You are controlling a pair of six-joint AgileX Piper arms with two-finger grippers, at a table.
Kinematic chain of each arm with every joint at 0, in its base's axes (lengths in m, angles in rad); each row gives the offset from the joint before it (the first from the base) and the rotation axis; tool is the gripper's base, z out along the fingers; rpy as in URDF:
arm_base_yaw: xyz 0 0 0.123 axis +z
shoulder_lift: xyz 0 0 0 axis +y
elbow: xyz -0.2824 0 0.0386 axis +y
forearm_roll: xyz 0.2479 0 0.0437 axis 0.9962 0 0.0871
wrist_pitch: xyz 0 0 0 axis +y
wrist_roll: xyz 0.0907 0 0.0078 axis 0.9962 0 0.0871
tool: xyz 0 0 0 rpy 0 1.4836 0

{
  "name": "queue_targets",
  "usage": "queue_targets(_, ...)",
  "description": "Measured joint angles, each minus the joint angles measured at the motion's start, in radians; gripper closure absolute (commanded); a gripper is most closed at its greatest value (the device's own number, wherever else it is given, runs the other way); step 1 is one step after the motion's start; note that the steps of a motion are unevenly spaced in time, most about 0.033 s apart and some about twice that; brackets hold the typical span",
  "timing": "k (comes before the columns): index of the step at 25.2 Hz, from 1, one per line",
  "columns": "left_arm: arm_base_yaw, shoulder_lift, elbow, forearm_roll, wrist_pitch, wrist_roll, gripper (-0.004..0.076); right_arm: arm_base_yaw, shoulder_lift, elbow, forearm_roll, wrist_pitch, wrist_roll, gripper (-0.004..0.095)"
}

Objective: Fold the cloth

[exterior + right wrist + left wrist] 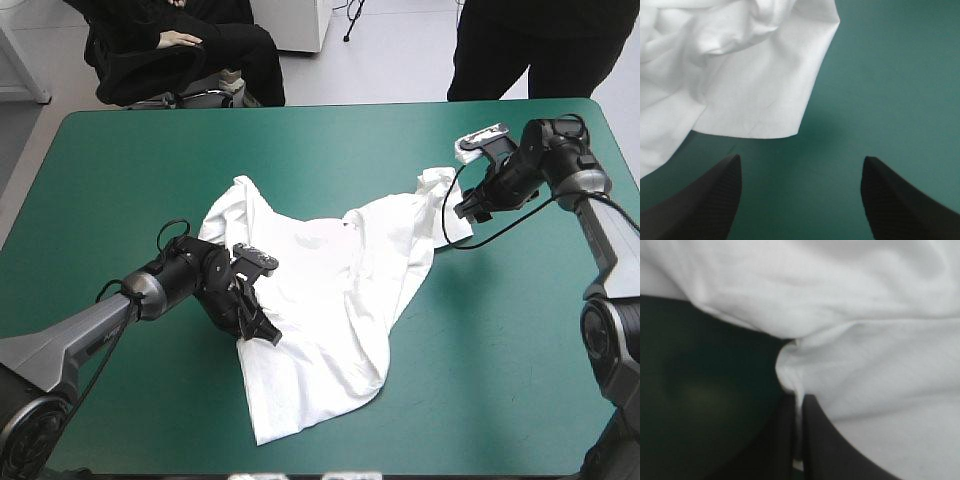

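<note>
The white T-shirt (330, 300) lies loosely spread and rumpled on the teal-green counter (120, 180). It runs from the lower centre of the frame up toward the upper right. The left jaws sit at the centre left of the frame, on the shirt's left edge. They are all but closed, and the left wrist view shows a thin pinch of cloth caught between them. The right jaws are at the upper right, just beside the shirt's far right corner. Their black fingers (710, 200) stand wide apart over the bare cover and hold nothing, with the shirt's hem just ahead of them.
</note>
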Motion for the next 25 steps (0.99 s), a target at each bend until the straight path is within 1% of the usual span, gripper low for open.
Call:
queue_targets(6,0.0,0.0,0.0,0.0,0.0,-0.007,0.0741,0.0,0.1,0.0,-0.007,-0.032,-0.002,0.0279)
queue_targets(12,0.0,0.0,0.0,0.0,0.0,-0.011,0.0741,0.0,0.156,0.0,0.022,-0.057,-0.003,0.0285)
queue_targets(17,0.0,0.0,0.0,0.0,-0.001,-0.015,0.0741,0.002,0.186,0.0,0.043,-0.058,-0.013,0.0437)
queue_targets(21,0.0,0.0,0.0,0.0,-0.003,-0.018,0.0741,0.021,0.203,-0.007,0.028,-0.061,-0.024,0.055)
queue_targets(23,0.0,0.0,0.0,0.0,-0.004,-0.018,0.0741,0.032,0.215,-0.014,0.011,-0.058,-0.027,0.0653)
queue_targets(25,0.0,0.0,0.0,0.0,-0.004,-0.019,0.0741,0.045,0.223,-0.022,0.011,-0.054,-0.026,0.0822)
